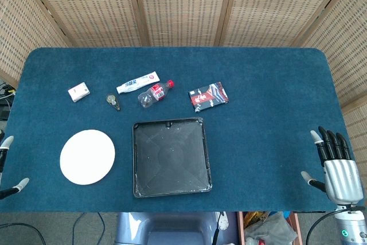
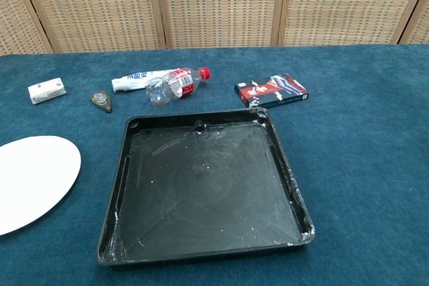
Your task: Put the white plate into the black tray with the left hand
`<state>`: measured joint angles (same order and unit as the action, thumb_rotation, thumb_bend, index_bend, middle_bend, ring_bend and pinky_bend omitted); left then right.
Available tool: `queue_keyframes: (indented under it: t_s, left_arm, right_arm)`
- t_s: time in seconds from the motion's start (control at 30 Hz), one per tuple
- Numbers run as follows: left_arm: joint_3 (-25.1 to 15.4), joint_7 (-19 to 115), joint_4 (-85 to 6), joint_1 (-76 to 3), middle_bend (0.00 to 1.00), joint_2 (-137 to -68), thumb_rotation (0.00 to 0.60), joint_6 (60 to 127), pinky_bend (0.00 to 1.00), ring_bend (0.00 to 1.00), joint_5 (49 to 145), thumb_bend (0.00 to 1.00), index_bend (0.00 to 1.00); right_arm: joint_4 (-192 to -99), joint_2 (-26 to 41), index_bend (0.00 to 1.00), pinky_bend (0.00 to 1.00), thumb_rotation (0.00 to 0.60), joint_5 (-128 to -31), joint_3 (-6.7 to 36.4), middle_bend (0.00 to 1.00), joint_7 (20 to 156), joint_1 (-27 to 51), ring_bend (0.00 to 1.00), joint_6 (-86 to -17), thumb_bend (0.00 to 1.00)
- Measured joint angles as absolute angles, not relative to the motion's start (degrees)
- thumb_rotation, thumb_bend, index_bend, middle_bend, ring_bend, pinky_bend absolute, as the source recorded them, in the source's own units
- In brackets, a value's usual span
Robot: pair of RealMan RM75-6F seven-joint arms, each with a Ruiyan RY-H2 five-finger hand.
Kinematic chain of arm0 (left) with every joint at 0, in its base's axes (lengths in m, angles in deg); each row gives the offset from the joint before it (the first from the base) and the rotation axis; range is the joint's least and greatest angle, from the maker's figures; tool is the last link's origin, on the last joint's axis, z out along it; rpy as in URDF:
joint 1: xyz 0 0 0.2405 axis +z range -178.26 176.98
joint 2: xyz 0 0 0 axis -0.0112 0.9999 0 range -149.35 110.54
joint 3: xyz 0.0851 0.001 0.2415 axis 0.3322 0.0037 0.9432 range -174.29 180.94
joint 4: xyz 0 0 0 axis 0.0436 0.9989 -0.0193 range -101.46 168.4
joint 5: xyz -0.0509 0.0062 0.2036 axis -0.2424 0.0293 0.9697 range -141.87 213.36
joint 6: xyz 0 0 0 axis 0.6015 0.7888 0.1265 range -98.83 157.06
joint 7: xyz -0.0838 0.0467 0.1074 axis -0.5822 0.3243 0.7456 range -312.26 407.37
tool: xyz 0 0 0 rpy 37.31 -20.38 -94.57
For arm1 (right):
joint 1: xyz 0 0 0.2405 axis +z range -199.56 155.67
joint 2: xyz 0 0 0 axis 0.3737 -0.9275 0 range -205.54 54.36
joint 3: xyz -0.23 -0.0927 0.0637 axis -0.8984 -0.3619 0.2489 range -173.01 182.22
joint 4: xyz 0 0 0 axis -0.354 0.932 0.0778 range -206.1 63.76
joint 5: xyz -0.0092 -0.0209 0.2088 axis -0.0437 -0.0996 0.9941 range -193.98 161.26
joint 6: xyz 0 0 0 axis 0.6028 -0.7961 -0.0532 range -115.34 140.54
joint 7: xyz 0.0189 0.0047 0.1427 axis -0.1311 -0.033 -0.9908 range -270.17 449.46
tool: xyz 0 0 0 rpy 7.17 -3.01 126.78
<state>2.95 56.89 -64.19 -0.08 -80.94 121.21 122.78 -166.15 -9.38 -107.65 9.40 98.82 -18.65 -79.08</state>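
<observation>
The white plate (image 1: 87, 156) (image 2: 30, 180) lies flat on the blue table, just left of the black tray (image 1: 171, 156) (image 2: 204, 185), which has nothing in it. Only fingertips of my left hand (image 1: 8, 164) show at the left edge of the head view, left of the plate and apart from it, holding nothing. My right hand (image 1: 336, 164) is held above the table's near right corner with its fingers spread, far from the tray. Neither hand appears in the chest view.
Behind the tray lie a small plastic bottle (image 1: 155, 94), a toothpaste tube (image 1: 138, 82), a red-and-black box (image 1: 209, 96), a small white box (image 1: 79, 92) and a little dark object (image 1: 113, 101). Wicker screens stand behind the table.
</observation>
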Motion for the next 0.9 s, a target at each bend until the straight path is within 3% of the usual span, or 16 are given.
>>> queue_keyframes:
  t_s: [0.43,0.6,0.7,0.9]
  left_arm:
    - [4.4,55.6,-58.0,-1.8,0.0,-85.5,0.6,118.1,0.0,0.0,126.6,0.0,0.0]
    - [6.1,48.7,-49.7,-3.8,0.0,-91.1,0.6,114.5,0.0,0.0,129.3,0.17,0.01]
    - [7.1,45.1,-43.0,-4.8,0.0,-95.4,0.6,112.7,0.0,0.0,130.7,0.23,0.07]
    - [8.4,40.7,-33.9,-5.6,0.0,-101.7,0.6,111.8,0.0,0.0,132.3,0.26,0.13]
  right_arm:
    - [-166.5,-9.5,0.0,0.0,0.6,-107.6,9.4,0.0,99.0,-18.5,0.0,-78.7,0.0]
    - [-166.5,-9.3,0.0,0.0,0.6,-107.6,9.2,0.0,99.5,-18.3,0.0,-78.0,0.0]
    - [-166.5,-9.4,0.0,0.0,0.6,-107.7,9.1,0.0,99.3,-18.3,0.0,-78.1,0.0]
    - [-166.6,-9.7,0.0,0.0,0.6,-107.6,9.1,0.0,98.7,-18.3,0.0,-78.0,0.0]
